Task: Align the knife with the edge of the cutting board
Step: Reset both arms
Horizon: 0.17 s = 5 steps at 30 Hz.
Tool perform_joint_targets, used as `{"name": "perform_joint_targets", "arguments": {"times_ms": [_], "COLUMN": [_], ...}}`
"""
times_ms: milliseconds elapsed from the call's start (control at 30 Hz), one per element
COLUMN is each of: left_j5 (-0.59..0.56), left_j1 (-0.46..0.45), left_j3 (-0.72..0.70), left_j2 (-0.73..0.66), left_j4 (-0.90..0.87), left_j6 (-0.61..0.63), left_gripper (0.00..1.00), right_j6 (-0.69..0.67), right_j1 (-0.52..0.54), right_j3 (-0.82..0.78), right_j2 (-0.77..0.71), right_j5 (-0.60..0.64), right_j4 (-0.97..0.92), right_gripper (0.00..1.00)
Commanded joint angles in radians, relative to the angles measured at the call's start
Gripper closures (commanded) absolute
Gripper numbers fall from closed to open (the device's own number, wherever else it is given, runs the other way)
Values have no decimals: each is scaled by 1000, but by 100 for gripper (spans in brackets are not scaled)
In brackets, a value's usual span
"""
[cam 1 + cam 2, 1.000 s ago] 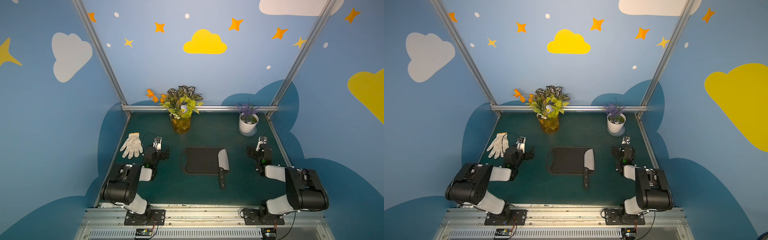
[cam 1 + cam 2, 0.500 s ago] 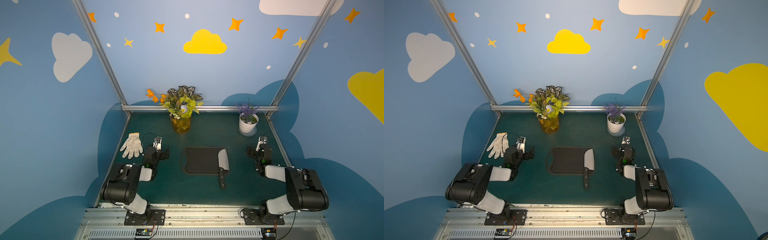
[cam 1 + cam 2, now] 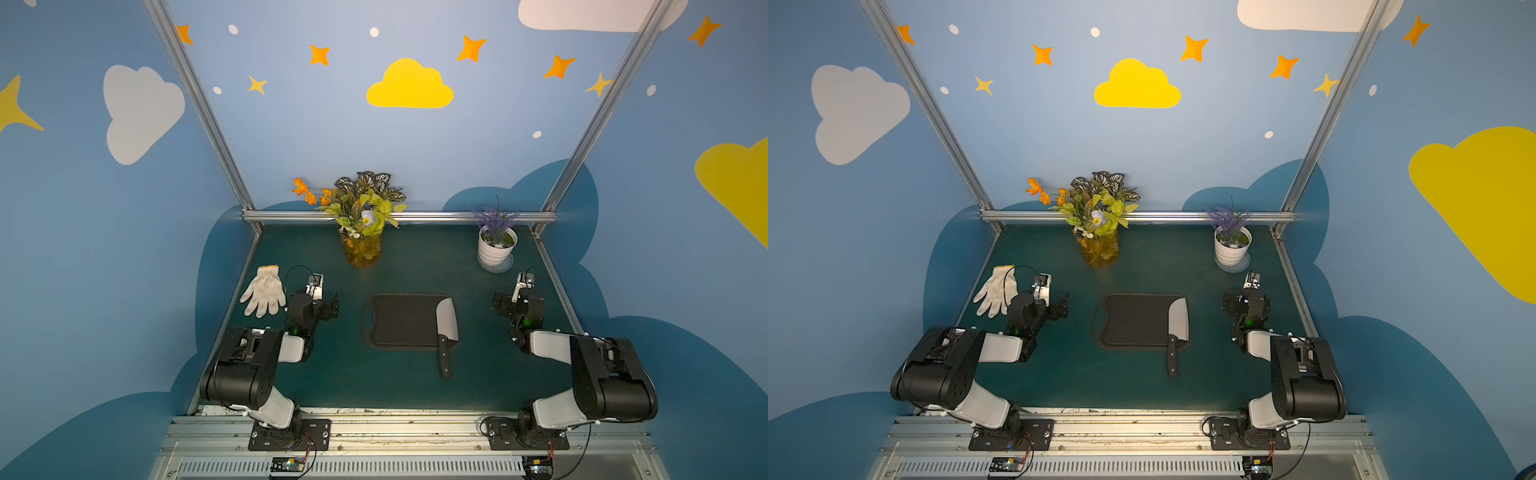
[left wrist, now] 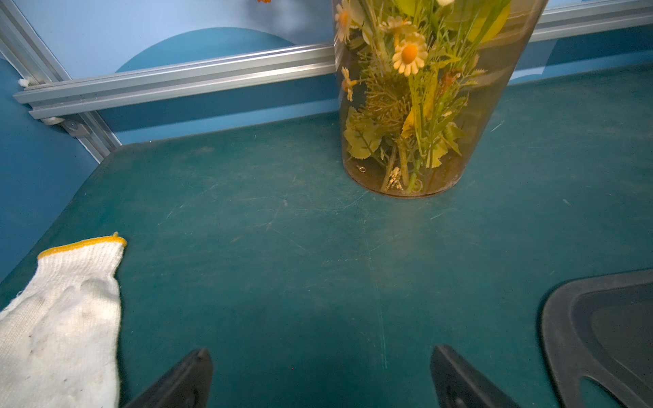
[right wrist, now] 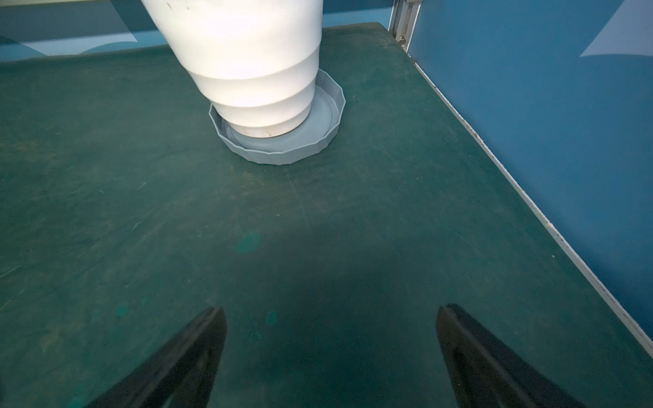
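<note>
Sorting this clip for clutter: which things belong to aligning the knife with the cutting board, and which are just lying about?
Job in hand: knife; cutting board.
Lying about: white glove; vase of flowers; white plant pot.

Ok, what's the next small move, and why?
Probably swing the right hand over the knife handle: it is open and empty, and the knife lies on the right end of the board, handle overhanging the near edge, nearer that arm.
</note>
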Motion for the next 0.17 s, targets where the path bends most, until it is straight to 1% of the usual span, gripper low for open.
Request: {"name": "perform_joint_targets", "arguments": {"times_ms": [0,133], "left_j5": [10,10], "left_j1": [-3,-2], "left_j3": [7,7], "left_j2": [-4,-5], "left_j4": [11,11], "left_j6": [9,9], "left_gripper": [0,0], "right_j6": [-6,-7], "right_j1": [5,4], "right_j3": [12,5], "right_j2": [-8,-14], "right_j5": [-5,-5], "right_j4": [15,20], "right_gripper": [2,2]}}
